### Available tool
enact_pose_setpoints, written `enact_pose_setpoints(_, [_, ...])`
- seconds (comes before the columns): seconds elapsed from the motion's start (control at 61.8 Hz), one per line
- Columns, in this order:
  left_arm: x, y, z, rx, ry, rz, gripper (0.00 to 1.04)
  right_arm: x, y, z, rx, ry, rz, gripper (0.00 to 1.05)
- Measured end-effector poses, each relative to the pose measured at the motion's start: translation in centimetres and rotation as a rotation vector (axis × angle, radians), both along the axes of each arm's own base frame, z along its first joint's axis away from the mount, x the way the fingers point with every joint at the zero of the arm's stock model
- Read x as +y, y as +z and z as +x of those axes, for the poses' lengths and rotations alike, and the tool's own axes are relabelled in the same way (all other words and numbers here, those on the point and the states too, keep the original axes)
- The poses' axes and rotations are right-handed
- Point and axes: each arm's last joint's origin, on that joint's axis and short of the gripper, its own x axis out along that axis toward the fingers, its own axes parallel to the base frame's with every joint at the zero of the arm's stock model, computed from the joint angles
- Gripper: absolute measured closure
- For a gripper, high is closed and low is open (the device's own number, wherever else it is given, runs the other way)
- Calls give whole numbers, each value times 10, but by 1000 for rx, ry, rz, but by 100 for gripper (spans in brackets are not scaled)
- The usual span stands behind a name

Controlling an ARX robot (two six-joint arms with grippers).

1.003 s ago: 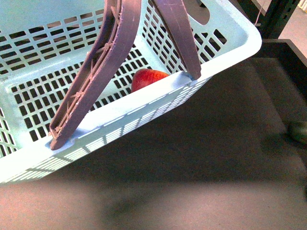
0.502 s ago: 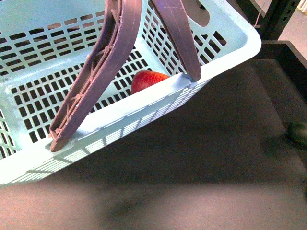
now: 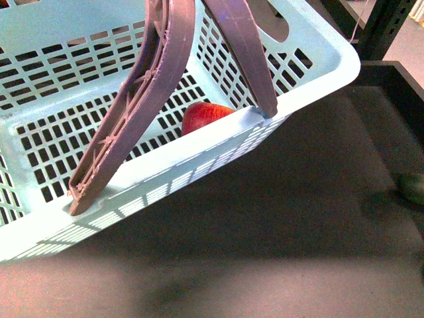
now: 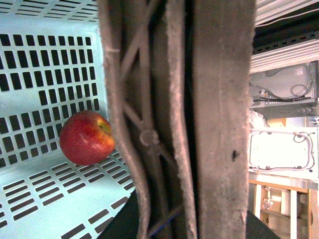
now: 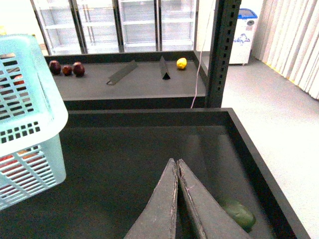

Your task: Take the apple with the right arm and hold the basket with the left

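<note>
So, apple [image 3: 205,114]: we saw it just left of the front frame's centre, inside the basket, on the slotted floor against the near wall.
Basket [image 3: 318,79]: it filled the upper left of the front frame, tilted, with its handles [image 3: 142,99] raised together.
Left gripper: it showed at the bottom edge of its wrist view. The handles crowded its wrist view, so we could not tell whether it clenched them.
Right gripper [image 5: 177,162]: clenched on nothing, above the desk [image 3: 265,218], near a green round thing [image 5: 238,211].
Key relation: the apple lay well apart from the right gripper, behind the basket's wall. We judged that the gripper needed to come in over the rim, parted first.
</note>
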Motion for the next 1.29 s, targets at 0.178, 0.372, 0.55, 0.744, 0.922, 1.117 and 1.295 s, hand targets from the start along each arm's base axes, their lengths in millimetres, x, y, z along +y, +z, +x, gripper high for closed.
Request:
enact_pose_setpoints(0.178, [0, 0, 0, -1, 0, 1, 89, 0, 0, 0, 0, 0, 0, 75])
enact_pose_setpoints(0.372, [0, 0, 0, -1, 0, 1, 89, 0, 0, 0, 0, 0, 0, 44])
enact_pose_setpoints(0.55, [0, 0, 0, -1, 0, 1, 89, 0, 0, 0, 0, 0, 0, 16])
enact_pose_setpoints(0.744, [0, 0, 0, -1, 0, 1, 89, 0, 0, 0, 0, 0, 0, 9])
enact_pose_setpoints(0.922, [-1, 3, -6, 6, 281, 202, 89, 0, 0, 0, 0, 1, 0, 9])
enact_pose_setpoints(1.117, [30, 3, -4, 31, 501, 146, 89, 0, 0, 0, 0, 0, 0, 9])
enact_pose_setpoints(1.295, [74, -20, 1, 140, 726, -76, 89, 0, 0, 0, 0, 0, 0, 9])
